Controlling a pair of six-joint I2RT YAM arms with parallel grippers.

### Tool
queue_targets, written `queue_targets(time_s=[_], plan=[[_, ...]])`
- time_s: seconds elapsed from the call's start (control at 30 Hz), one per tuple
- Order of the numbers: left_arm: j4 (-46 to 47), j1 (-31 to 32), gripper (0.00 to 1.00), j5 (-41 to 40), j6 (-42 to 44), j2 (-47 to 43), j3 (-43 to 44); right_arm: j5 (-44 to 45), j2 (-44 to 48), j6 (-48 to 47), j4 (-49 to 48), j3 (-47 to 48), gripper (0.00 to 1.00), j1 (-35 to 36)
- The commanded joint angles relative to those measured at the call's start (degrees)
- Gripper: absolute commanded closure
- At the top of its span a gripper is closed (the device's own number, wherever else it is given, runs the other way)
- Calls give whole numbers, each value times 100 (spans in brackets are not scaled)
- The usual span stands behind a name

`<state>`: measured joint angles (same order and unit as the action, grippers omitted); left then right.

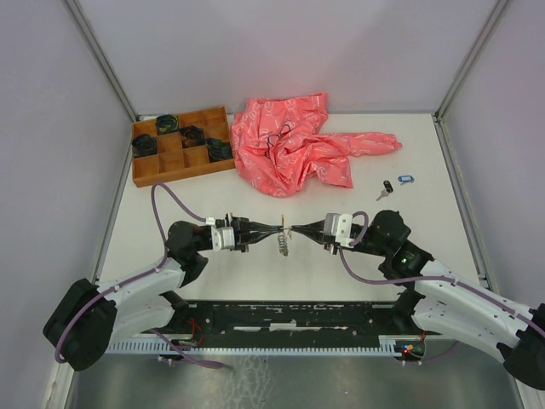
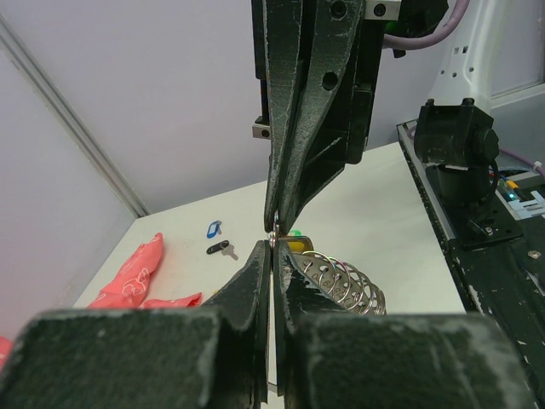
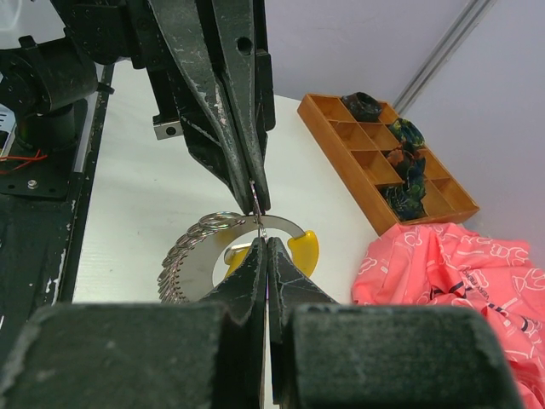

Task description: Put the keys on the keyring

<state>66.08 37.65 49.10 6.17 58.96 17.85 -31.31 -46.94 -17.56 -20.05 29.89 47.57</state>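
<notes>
My left gripper [image 1: 278, 227] and right gripper [image 1: 293, 228] meet tip to tip above the middle of the table. Both are shut on one thin wire loop of the keyring [image 1: 282, 244], which hangs below them. In the left wrist view the keyring's silvery coils [image 2: 345, 278] fan out to the right behind my left gripper [image 2: 274, 245]. In the right wrist view its yellow segment [image 3: 305, 246] sits just behind my right gripper [image 3: 265, 241]. Two keys lie on the table at the right: one with a black tag [image 1: 387, 188], one with a blue tag [image 1: 404, 179].
A wooden compartment tray [image 1: 180, 145] with dark coiled bundles stands at the back left. A crumpled pink bag [image 1: 294, 143] lies at the back centre. Grey walls close in both sides and the back.
</notes>
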Motion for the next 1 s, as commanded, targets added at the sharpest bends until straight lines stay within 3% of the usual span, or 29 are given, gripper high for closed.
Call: queue_targets(time_s=[0.0,0.97], plan=[[210,14,97,-60,192,-61,237,-74,-5,113,-285,280,99,-12],[141,63,97,73,152,60,309,47,-103,330,-690,276,99,19]])
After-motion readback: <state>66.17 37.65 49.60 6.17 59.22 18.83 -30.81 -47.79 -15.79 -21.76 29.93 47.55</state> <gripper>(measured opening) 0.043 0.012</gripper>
